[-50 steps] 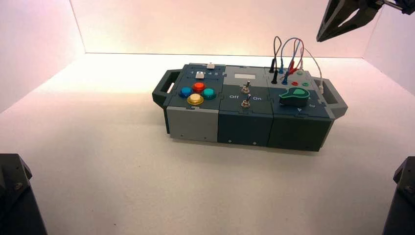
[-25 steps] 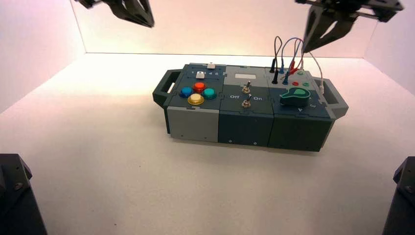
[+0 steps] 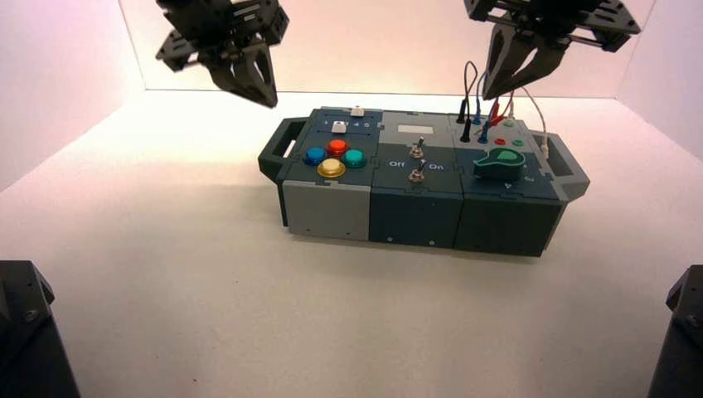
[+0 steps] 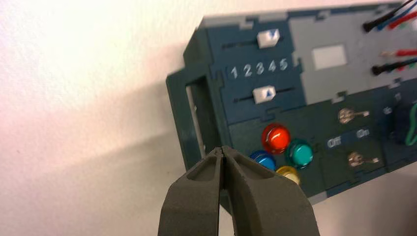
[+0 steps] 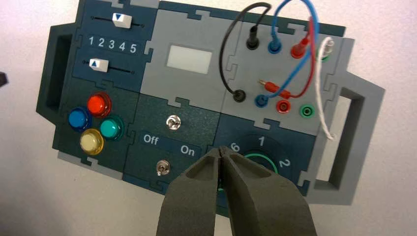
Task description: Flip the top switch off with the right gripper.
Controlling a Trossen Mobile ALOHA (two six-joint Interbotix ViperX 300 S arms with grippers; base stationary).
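— Over the wired end of the box (image 3: 414,217) I'm holding the right gripper (image 3: 492,89) low, close to the wires (image 3: 489,87), fingers pressed together tip to tip. I'm reading this as the approach step; nothing is touching the panel.

— And the other arm?

— I'm lowering the left gripper (image 3: 264,97) above the table, off the box's far-left corner, tips likewise pinched closed and empty. It's moving toward the box, by my judgement.

— Where's your target?

— I'm watching the top switch (image 5: 172,122) in the right wrist view: a small silver toggle in the dark middle panel, below the pale window (image 5: 189,58), above the Off/On label (image 5: 165,144). The bottom switch (image 5: 163,168) is sitting just under that label. I can't tell which way the top lever is leaning.

— So what's next?

— I'm thinking the closed tips need bringing down and across toward the middle panel, clear of the wires and the green knob (image 3: 500,164), landing on the On side of the lever, then nudging it toward Off. It's a tiny lever, so a careless line could be catching the lower toggle instead.
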